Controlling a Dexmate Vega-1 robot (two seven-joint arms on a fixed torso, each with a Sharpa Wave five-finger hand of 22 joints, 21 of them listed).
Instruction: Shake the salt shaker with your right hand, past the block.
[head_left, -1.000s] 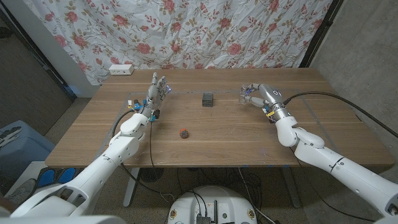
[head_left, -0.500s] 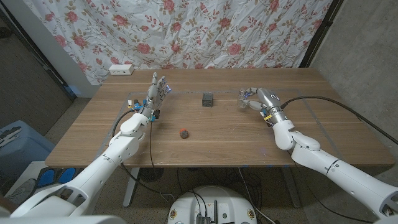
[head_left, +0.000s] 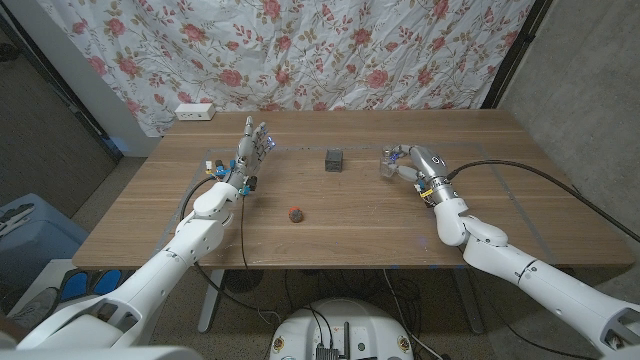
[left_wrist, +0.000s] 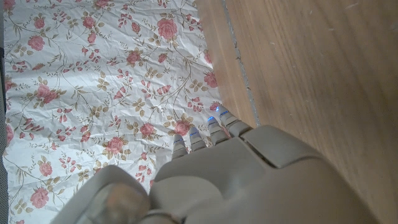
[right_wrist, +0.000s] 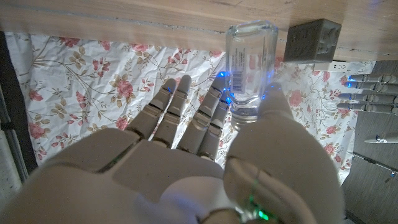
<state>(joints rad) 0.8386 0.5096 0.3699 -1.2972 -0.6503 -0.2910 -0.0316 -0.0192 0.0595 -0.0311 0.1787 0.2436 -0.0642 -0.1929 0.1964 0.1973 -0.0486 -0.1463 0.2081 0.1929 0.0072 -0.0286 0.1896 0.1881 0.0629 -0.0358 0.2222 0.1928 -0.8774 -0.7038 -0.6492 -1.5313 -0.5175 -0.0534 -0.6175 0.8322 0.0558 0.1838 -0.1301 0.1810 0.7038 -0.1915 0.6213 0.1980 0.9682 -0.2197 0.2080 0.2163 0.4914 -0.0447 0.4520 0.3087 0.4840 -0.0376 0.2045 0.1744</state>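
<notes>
Wooden table (head_left: 330, 215) condition: the right hand (head_left: 408, 160) pinches the salt shaker (right_wrist: 249, 68) between thumb and fingers (left hand (head_left: 252, 145) spread, idle), so shaking near the block (head_left: 334, 158) risks slippage or collision.

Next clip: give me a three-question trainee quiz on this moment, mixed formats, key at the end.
1. True or false: the right hand holds the salt shaker.
2. Multiple choice: in the head view, the dark block sits (a) between the two hands, (b) at the table's near edge, (c) behind the left hand.
3. Fill in: the left hand's fingers are ___ and it holds nothing.

Key: 1 true, as far as the right wrist view shows, with thumb and fingers against the glass; 2 a; 3 apart.
</notes>
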